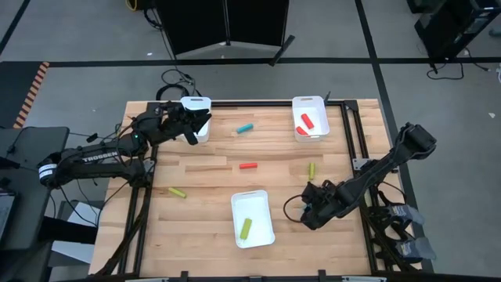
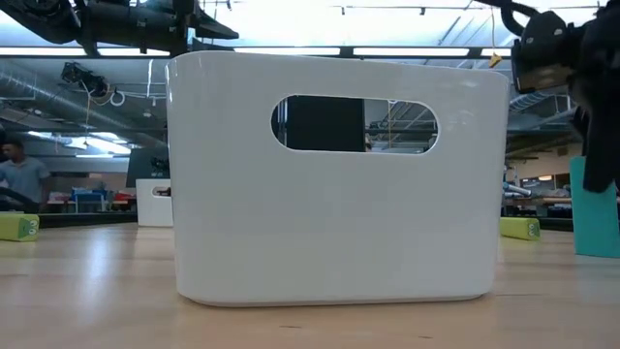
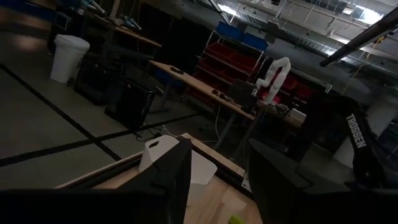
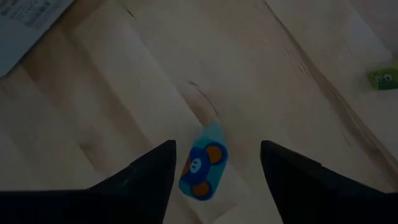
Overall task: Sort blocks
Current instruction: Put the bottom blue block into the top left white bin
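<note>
My right gripper [image 1: 311, 211] [image 4: 217, 149] hangs open near the table's near right corner. Its fingers stand on either side of a teal-blue block [image 4: 203, 165] [image 2: 596, 208] without touching it. That block rests on the table and looks upright in the low view. My left gripper [image 1: 192, 130] [image 3: 219, 149] is open and holds nothing, over the far-left white tray [image 1: 199, 105]. Loose on the table lie a teal block [image 1: 246, 128], a red block [image 1: 249, 166] and two yellow-green blocks [image 1: 311, 170] [image 1: 178, 192].
The far-right tray [image 1: 318, 100] holds red blocks [image 1: 305, 122]. The near centre tray [image 1: 261, 197] holds a yellow-green block [image 1: 246, 229] and fills most of the low view [image 2: 334, 184]. A person sits in the room beyond, at the left [image 2: 21, 174].
</note>
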Available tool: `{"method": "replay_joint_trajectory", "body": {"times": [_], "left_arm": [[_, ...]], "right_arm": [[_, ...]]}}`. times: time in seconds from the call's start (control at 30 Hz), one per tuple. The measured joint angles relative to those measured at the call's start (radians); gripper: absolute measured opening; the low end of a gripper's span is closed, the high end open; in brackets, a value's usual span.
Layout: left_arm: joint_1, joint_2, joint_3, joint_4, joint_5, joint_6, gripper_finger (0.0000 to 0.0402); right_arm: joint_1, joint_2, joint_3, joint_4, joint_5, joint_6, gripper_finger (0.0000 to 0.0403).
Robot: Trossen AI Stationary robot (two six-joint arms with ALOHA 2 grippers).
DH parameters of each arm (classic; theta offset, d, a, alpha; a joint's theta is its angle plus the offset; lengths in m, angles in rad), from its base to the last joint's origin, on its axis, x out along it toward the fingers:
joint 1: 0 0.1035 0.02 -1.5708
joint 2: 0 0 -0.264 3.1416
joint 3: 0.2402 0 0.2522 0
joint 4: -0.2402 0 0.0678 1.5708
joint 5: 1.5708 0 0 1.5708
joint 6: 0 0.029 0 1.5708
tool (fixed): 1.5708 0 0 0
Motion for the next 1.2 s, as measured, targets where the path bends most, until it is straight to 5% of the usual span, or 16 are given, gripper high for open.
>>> {"method": "replay_joint_trajectory", "body": {"times": [0.6, 0.83, 1.0, 1.2], "left_arm": [[0.0, 0.0, 0.0, 0.0, 0.001, 0.002, 0.0157], [0.0, 0.0, 0.0, 0.001, 0.002, 0.003, 0.0157], [0.0, 0.0, 0.0, 0.01, 0.004, 0.003, 0.0157], [0.0, 0.0, 0.0, 0.108, 0.033, 0.002, 0.0157]], "right_arm": [[0.0, 0.021, 0.001, 0.023, -0.003, 0.005, 0.0079], [-0.005, -0.007, 0.003, 0.044, 0.021, -0.038, 0.0072], [-0.061, -0.072, 0.072, 0.02, 0.165, -0.176, 0.0072], [-0.263, -0.109, 0.16, 0.143, 0.303, -0.531, 0.0072]]}}
